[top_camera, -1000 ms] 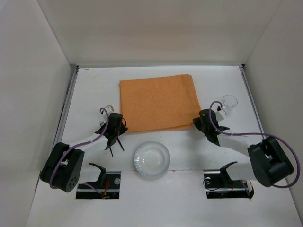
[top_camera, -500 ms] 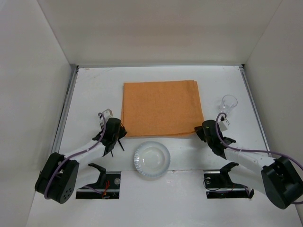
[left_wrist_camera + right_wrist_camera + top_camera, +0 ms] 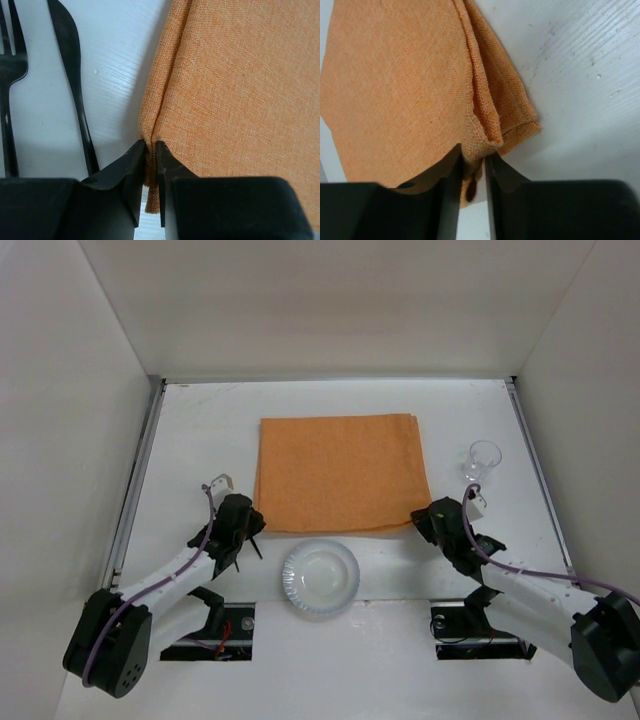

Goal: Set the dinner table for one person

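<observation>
Orange placemat [image 3: 340, 472] lies flat mid-counter [image 3: 200, 430], and that white surface runs under everything! Left hand [image 3: 151, 150] is clamped on the cloth's near-left corner, with the black fork [image 3: 9, 75] and knife [image 3: 70, 60] just beside it. Right hand [image 3: 473, 155] has the near-right corner between its jaws; gripping or slack, I cannot tell. Plate [image 3: 320, 578] sits nearer, glass [image 3: 484, 458] off right.

Plain white walls [image 3: 330, 310] enclose three sides
</observation>
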Robot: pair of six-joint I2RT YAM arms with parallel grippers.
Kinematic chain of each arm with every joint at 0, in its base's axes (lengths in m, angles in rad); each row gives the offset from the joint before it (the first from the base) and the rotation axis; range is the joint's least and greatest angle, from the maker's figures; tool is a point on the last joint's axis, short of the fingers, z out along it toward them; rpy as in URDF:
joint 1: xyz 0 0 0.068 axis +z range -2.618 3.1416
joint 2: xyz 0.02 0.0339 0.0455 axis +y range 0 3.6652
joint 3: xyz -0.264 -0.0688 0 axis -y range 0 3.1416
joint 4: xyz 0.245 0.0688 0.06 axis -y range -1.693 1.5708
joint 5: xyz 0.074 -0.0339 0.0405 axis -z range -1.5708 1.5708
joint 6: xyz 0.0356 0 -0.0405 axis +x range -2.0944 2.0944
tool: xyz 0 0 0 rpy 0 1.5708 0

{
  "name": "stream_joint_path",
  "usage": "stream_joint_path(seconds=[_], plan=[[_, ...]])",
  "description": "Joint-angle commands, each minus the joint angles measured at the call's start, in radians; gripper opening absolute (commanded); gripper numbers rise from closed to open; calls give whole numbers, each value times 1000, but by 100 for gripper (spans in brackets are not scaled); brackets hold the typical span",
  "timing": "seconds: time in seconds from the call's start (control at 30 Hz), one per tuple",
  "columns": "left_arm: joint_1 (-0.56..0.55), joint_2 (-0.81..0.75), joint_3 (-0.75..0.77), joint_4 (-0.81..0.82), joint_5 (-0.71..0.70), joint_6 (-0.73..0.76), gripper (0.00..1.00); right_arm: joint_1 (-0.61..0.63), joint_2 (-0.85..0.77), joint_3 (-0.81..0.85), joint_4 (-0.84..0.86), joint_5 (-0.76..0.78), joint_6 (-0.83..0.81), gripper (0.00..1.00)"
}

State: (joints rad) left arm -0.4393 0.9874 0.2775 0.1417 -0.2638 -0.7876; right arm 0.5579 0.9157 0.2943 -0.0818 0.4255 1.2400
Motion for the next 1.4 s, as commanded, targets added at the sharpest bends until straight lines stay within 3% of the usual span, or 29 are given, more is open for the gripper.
stream_joint_path(seconds=[0.0,0.07,0.17,0.4,0.5,0.57,0.6,0.67,0.77,0.8,1.2,1.37], plan=[[-5,-56,-31,-68,-40,-6,15,15,-58,-4,-55,30,-5,38],[-5,-82,-24,-89,-41,-6,22,15,-83,14,-91,32,-42,51],[7,-142,-9,-123,-43,5,24,7,-124,43,-140,29,-120,59],[-2,-223,100,-160,-43,76,34,78,-175,108,-181,-22,-332,58],[-34,-213,111,-73,-35,85,36,188,-166,115,-139,-88,-413,45],[-57,-176,114,-2,-25,93,36,280,-175,102,-70,-143,-453,28],[-66,-158,114,21,-25,97,36,318,-175,91,-29,-174,-470,25],[-71,-106,118,80,-23,111,36,362,-175,65,45,-241,-485,30],[-71,-52,135,122,-9,116,36,377,-155,33,131,-365,-484,61],[-71,-38,140,137,-2,117,36,377,-143,23,154,-398,-482,66],[-74,60,138,240,35,108,36,454,149,34,344,-536,-484,70],[-65,53,126,242,40,108,36,483,308,40,461,-564,-458,62]])
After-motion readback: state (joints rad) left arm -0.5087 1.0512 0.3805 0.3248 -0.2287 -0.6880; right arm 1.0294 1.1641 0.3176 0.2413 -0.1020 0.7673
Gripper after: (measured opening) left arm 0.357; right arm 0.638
